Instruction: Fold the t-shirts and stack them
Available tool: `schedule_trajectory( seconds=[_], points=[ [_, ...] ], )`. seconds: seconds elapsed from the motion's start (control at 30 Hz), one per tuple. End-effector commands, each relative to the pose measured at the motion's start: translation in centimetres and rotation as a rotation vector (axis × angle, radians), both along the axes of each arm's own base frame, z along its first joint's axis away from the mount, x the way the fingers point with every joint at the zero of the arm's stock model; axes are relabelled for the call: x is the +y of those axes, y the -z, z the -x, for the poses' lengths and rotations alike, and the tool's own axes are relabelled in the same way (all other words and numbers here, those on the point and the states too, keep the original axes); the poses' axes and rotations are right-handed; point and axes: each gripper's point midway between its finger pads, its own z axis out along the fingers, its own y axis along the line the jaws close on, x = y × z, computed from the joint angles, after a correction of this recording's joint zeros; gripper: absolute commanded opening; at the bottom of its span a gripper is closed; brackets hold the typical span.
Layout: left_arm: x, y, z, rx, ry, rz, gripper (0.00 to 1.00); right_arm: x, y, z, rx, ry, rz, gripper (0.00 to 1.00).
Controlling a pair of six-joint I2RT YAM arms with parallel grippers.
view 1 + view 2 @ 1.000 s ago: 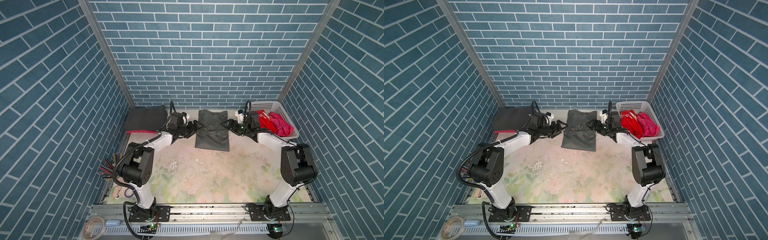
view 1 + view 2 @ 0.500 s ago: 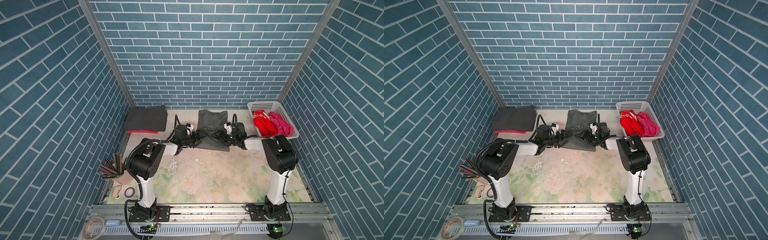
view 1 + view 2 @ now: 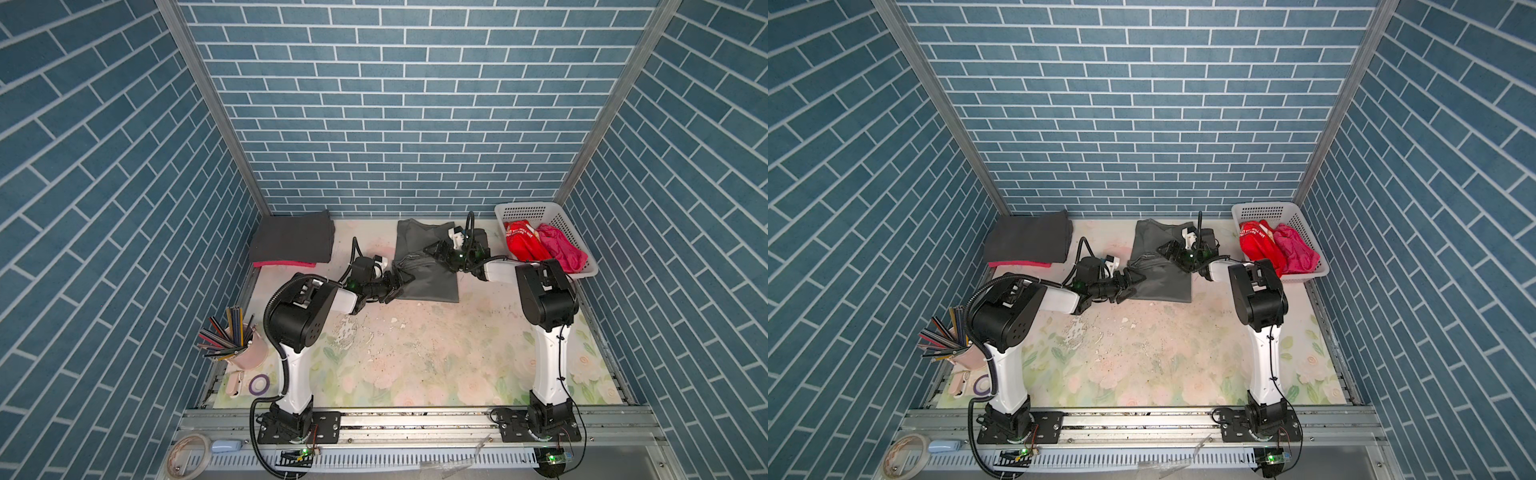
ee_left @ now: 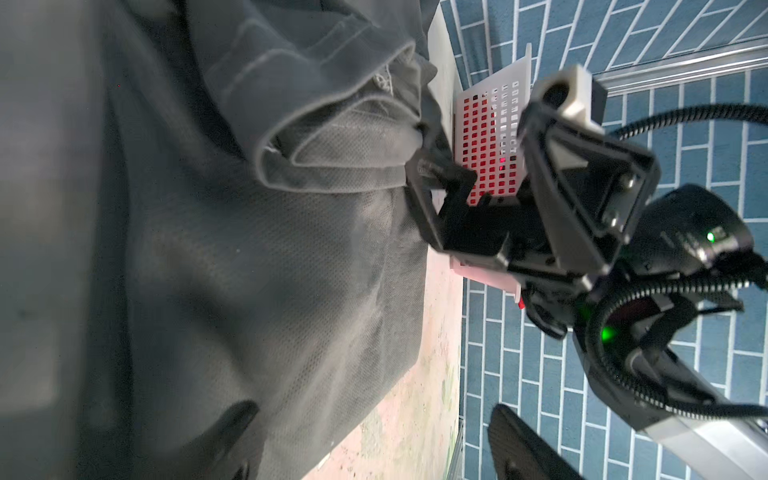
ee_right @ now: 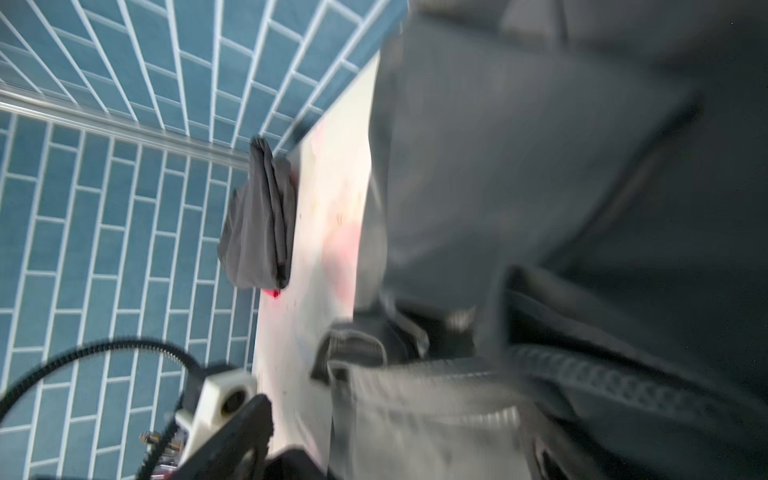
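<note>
In both top views the grey t-shirt (image 3: 428,278) (image 3: 1163,282) lies part-folded at the back middle of the floral table (image 3: 415,353). The left gripper (image 3: 392,289) (image 3: 1125,286) sits at the shirt's near left edge with its jaws spread. The right gripper (image 3: 436,249) (image 3: 1169,249) is over the shirt's middle, and its opening is hard to read from here. At the back left a folded charcoal t-shirt (image 3: 293,241) rests on a pink folded garment (image 3: 282,264). In the white basket (image 3: 528,206) at the back right lie a red t-shirt (image 3: 521,245) and a magenta t-shirt (image 3: 561,247).

The left wrist view settles what the top views leave unclear. The right gripper (image 4: 473,141) stands wide open and clasps nothing, with the basket (image 4: 490,137) showing through the gap. One of its fingers (image 4: 432,195) touches a rolled fold of the grey t-shirt (image 4: 249,270). The left gripper's (image 4: 372,411) own fingers are far apart and empty, one of them over the cloth.

The right wrist view is motion-blurred. The grey t-shirt (image 5: 519,166) fills most of it, and the charcoal t-shirt (image 5: 257,224) shows side-on. I cannot tell either gripper's state from this view.
</note>
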Motion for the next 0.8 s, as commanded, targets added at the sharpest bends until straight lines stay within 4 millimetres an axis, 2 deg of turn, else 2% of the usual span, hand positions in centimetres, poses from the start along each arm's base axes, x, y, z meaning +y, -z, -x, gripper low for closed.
schedule_trajectory(
  seconds=[0.0,0.1,0.17,0.23,0.3,0.4,0.5,0.6,0.77],
  points=[
    [1.7,6.2,2.3,0.181,-0.021,-0.105,0.87,-1.3,-1.0,-3.3,0.015,0.03,-0.035,0.93],
    [1.9,6.3,2.5,0.186,-0.017,-0.11,0.87,-1.7,-4.0,-5.4,-0.031,0.031,-0.058,0.93],
    [2.0,6.2,2.4,0.18,-0.016,-0.116,0.87,-1.9,-6.2,-5.5,-0.067,0.025,-0.043,0.94],
    [2.1,5.9,2.2,0.173,-0.018,-0.121,0.87,-1.8,-7.8,-4.3,-0.09,0.014,-0.028,0.94],
    [2.1,5.4,2.0,0.162,-0.017,-0.12,0.87,-1.5,-8.8,-1.9,-0.106,0.002,-0.027,0.95],
    [2.0,4.9,1.9,0.149,-0.012,-0.113,0.87,-0.7,-7.6,1.7,-0.08,-0.005,-0.025,0.95],
    [1.9,4.7,2.2,0.143,-0.006,-0.107,0.87,0.4,-5.9,4.2,-0.049,-0.024,-0.033,0.95],
    [2.1,4.8,2.4,0.144,-0.005,-0.099,0.87,2.0,-4.5,5.4,-0.012,-0.058,-0.085,0.95],
    [2.3,4.8,3.2,0.148,0.0,-0.097,0.87,4.0,-2.6,6.1,0.037,-0.083,-0.123,0.95]
  ],
)
